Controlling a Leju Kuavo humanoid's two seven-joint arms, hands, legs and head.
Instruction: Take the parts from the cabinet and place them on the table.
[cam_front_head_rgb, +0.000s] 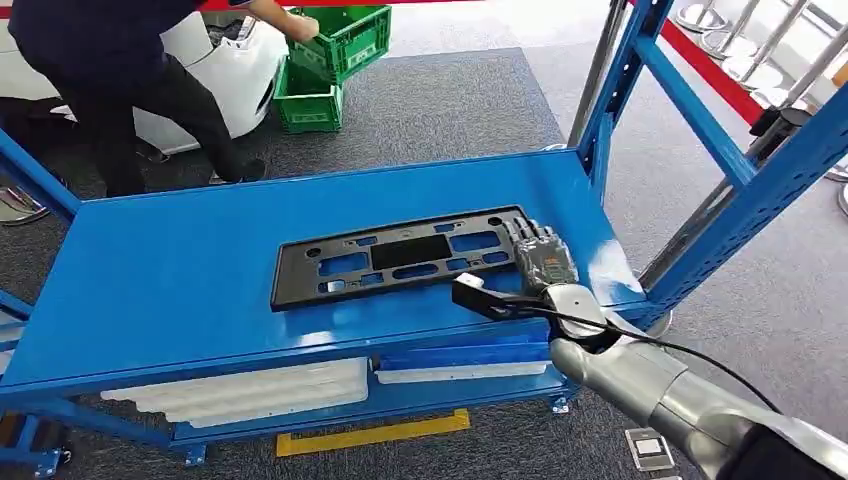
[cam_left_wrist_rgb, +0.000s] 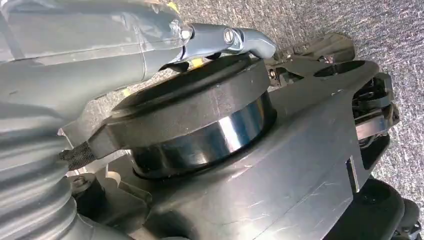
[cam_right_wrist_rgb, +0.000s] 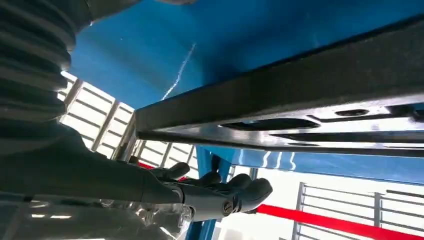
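Black panel (cam_front_head_rgb: 400, 258) lies flat mid-frame in the head view, on the blue tabletop (cam_front_head_rgb: 180, 290), long side running left-right. Right hand (cam_front_head_rgb: 541, 257) sits at its right end, fingers (cam_front_head_rgb: 530, 240) laid over the end rail; whether it's actually clamping, can't tell. In the right wrist view the fingers (cam_right_wrist_rgb: 235, 190) lie together, loosely curled, w/ the panel (cam_right_wrist_rgb: 300, 105) close by but not plainly pinched. Left hand (cam_left_wrist_rgb: 225, 37): just a thumb-like bit, state can't tell.

Handling call: thin moulded plastic, lots of cut-outs, so prob. light but long and a bit floppy; held at one end it'll likely droop or swing. Glossy edge, could slip. Best hold looks like a solid rail betw. slots, thumb under, fingers over. Green crates (cam_front_head_rgb: 335, 55) and a person (cam_front_head_rgb: 100, 70) upper left.
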